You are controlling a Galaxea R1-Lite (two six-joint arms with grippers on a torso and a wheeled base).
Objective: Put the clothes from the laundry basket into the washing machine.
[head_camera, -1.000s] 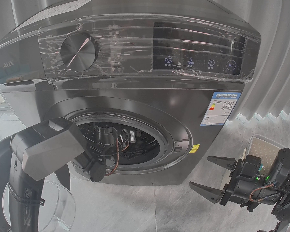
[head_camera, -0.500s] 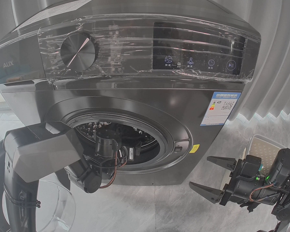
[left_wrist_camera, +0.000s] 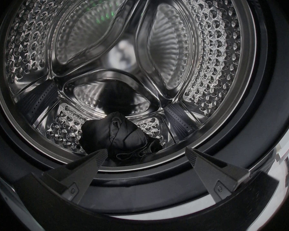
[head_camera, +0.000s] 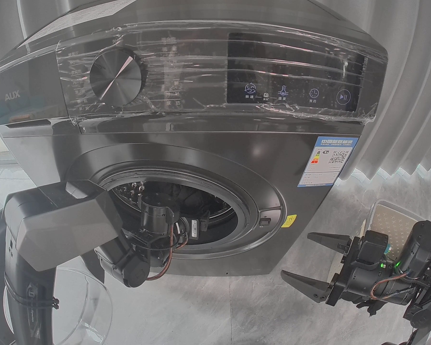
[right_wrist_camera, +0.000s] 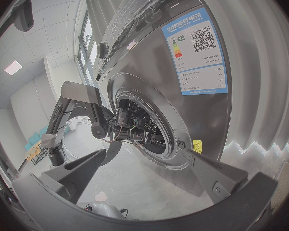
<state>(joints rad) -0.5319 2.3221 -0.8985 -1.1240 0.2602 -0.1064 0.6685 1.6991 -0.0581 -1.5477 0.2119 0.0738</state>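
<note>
The grey washing machine [head_camera: 201, 135] stands with its round opening [head_camera: 177, 212] uncovered. A crumpled black garment [left_wrist_camera: 115, 136] lies at the bottom of the steel drum [left_wrist_camera: 125, 48], near the front rim. My left gripper [left_wrist_camera: 146, 155] is open at the mouth of the drum, with nothing between its fingers; the garment lies just beyond its fingertips. My right gripper [head_camera: 297, 256] hangs open and holds nothing, low on the right in front of the machine, next to the white laundry basket [head_camera: 392, 221]. What shows of the basket's inside is empty.
The machine's glass door [head_camera: 81, 307] is swung open at the lower left, beside my left arm. Grey marble floor [head_camera: 234, 307] lies in front of the machine. Pleated curtains [head_camera: 412, 97] hang behind on the right.
My left arm has drawn back out of the drum toward the front of the opening. The right arm has not moved.
</note>
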